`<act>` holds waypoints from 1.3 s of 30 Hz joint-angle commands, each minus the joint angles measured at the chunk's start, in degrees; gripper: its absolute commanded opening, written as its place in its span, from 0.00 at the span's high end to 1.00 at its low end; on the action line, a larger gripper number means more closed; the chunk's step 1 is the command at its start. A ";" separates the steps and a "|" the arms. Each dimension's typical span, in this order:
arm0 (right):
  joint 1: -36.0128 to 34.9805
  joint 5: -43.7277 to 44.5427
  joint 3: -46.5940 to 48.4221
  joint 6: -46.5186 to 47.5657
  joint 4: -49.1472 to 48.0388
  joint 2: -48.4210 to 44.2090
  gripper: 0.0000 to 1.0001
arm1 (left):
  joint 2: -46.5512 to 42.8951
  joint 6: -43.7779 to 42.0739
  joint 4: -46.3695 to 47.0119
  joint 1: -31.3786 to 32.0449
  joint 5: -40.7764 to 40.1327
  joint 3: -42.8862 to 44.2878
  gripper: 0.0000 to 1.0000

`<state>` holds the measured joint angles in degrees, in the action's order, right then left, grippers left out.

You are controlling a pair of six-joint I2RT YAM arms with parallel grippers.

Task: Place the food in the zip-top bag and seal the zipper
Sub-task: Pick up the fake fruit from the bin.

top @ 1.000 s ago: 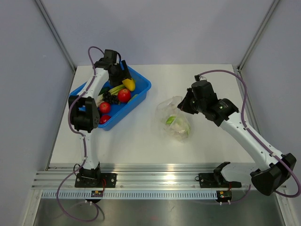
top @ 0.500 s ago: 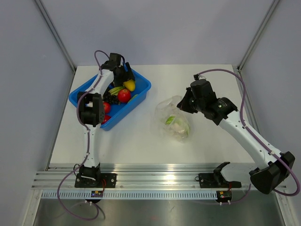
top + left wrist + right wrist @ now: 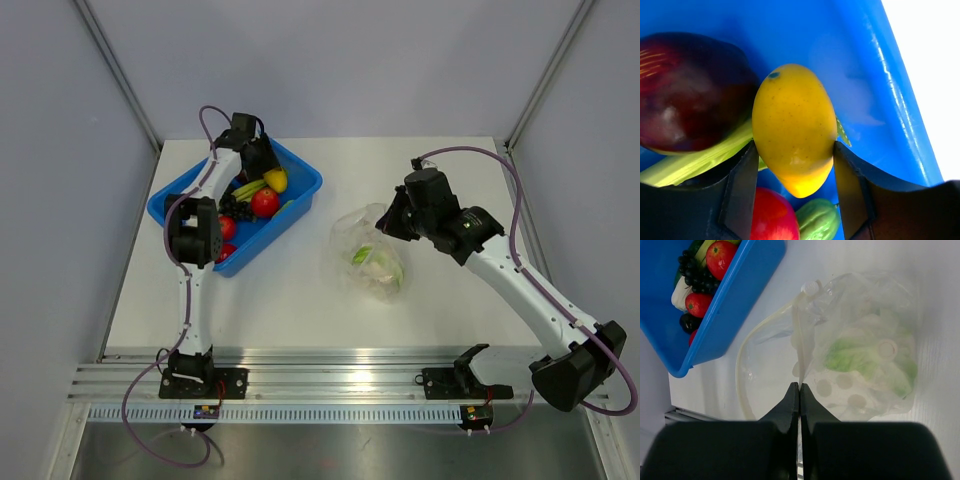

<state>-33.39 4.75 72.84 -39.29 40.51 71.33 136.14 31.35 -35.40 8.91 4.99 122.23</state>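
Grab on the yellow mango (image 3: 792, 125)

A second ago the left gripper (image 3: 795, 150) hung wide over the blue tub (image 3: 860, 65). Now it has dropped in, and its two black fingers (image 3: 742, 190) have come closer together. They touch the yellow mango on both sides. The mango lies against the tub's wall, with a dark purple piece (image 3: 685, 95) and the leek (image 3: 695, 162) just beside it, and the red tomato (image 3: 772, 220) below.

The right gripper (image 3: 799, 387) has hardly moved. Its fingers are pressed tight together, pinching the zip-top bag (image 3: 880, 310) at the zipper (image 3: 799, 347). The bag lies on the table (image 3: 300, 300), well apart from the tub, with the cauliflower (image 3: 865, 360) inside.
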 commanded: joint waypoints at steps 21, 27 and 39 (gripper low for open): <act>-0.19 -2.82 -1.65 -0.79 -3.77 -0.75 1.00 | -36.11 -7.53 9.38 1.02 1.50 -28.28 1.00; -0.19 -3.34 -2.09 -1.05 -4.74 -0.93 1.00 | -42.53 -8.67 9.73 1.99 5.11 -31.70 1.00; -0.28 -5.88 -1.38 -1.41 -6.94 1.00 1.00 | -55.45 -6.85 6.56 17.43 11.35 -36.89 1.00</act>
<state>-33.39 0.62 70.78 -40.38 36.71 71.64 84.82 23.46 -30.74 21.63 13.54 86.61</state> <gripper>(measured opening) 0.011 0.573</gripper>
